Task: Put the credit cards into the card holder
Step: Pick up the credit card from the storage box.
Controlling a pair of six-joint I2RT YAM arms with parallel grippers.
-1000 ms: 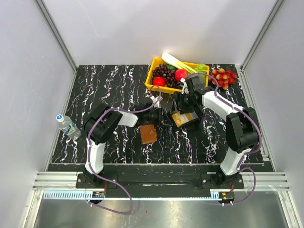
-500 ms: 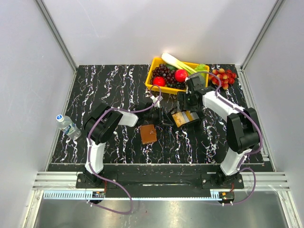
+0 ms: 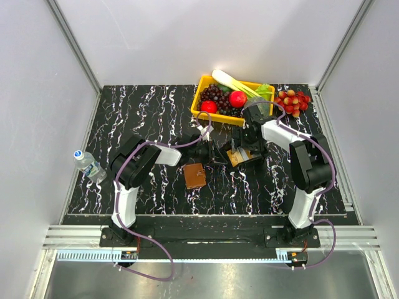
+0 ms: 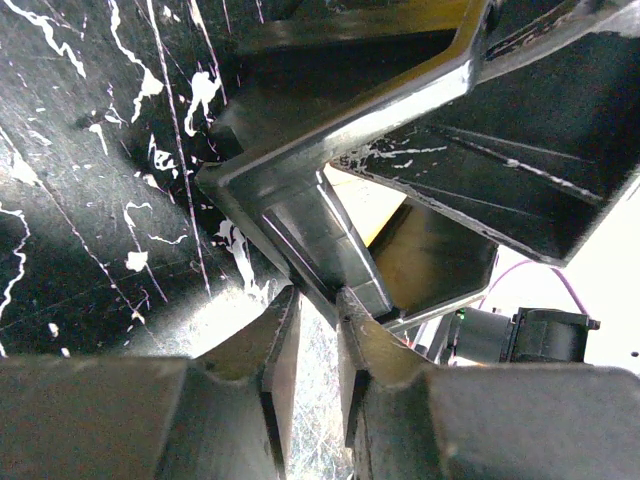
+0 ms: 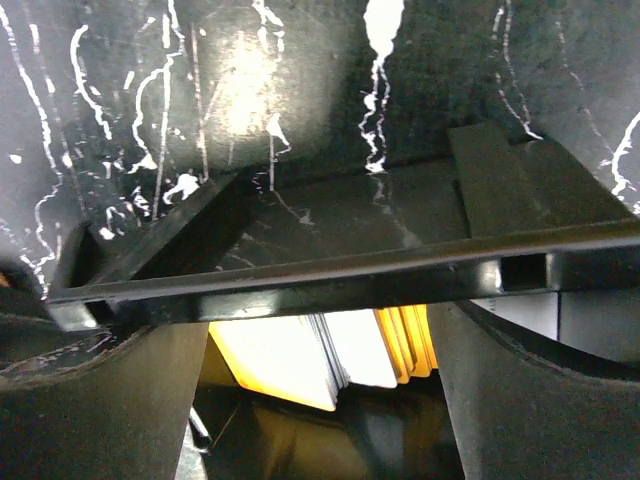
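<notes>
The credit cards (image 5: 330, 345) stand fanned in a small black open-topped box (image 5: 330, 270), grey-white ones in the middle and orange ones on either side. My right gripper (image 5: 320, 350) is open, one finger on each side of the cards, right above the box (image 3: 244, 158). My left gripper (image 4: 318, 300) is shut on the box's left wall (image 4: 300, 210) and sits on the table just left of it (image 3: 215, 152). The brown card holder (image 3: 194, 175) lies closed on the table, nearer than the left gripper, with nothing touching it.
A yellow basket (image 3: 198, 99) with grapes, apples and greens stands just behind the grippers. A bunch of red grapes (image 3: 294, 101) lies at the back right. A water bottle (image 3: 89, 165) lies at the table's left edge.
My right gripper has swung from behind the box to over it and come down around the cards. The left gripper and the card holder have not moved.
</notes>
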